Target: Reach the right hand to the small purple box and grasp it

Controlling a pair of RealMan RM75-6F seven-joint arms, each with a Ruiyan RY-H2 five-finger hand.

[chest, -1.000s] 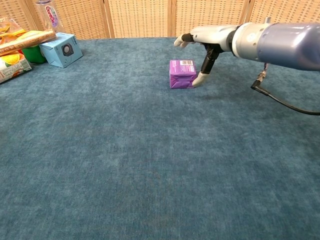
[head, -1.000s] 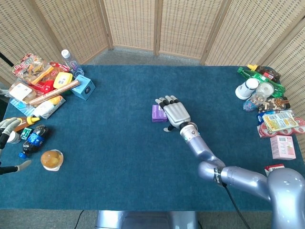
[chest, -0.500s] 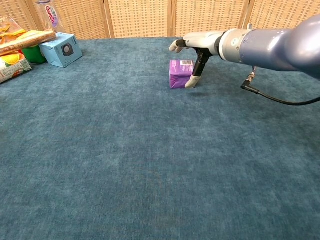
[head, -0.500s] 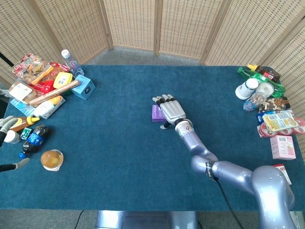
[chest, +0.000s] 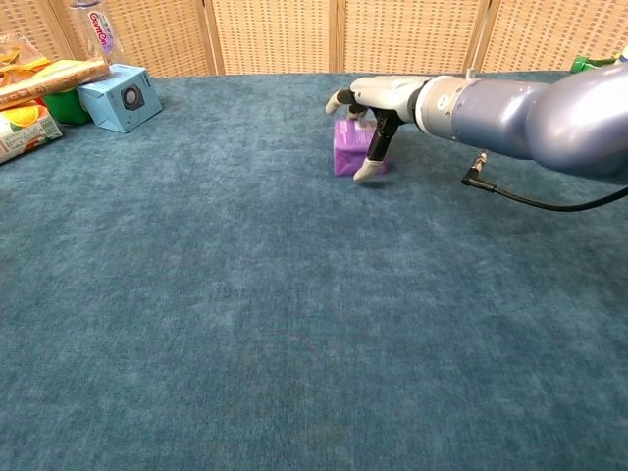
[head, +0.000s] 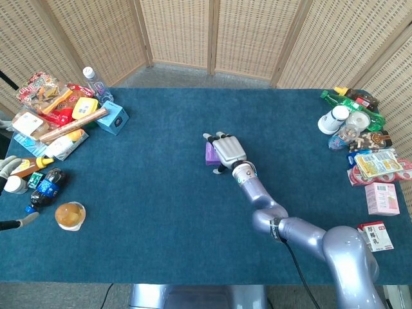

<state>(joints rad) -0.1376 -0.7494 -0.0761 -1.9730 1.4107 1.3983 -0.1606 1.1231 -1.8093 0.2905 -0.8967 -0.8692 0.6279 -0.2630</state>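
The small purple box [head: 210,154] [chest: 345,157] stands on the blue table near its middle. My right hand [head: 226,151] [chest: 381,96] lies flat over the box's top, palm down, covering most of it in the head view. Its fingers stretch past the box's far left edge, and the thumb [chest: 367,162] hangs down against the box's near right corner. The fingers are not curled round the box. My left hand [head: 8,168] shows at the far left edge of the head view, fingers apart and holding nothing.
A pile of snack packs [head: 55,112] and a light blue box [head: 112,118] [chest: 120,96] sit at the back left. Bottles and a round brown bun in a white wrapper lie near the left hand. Cups, bottles and cartons [head: 360,148] line the right edge. A black cable [chest: 535,201] trails from the right arm.
The right hand has slid left, from beside the purple box to over its top. Its thumb now hangs at the box's near corner. The left hand has barely moved.
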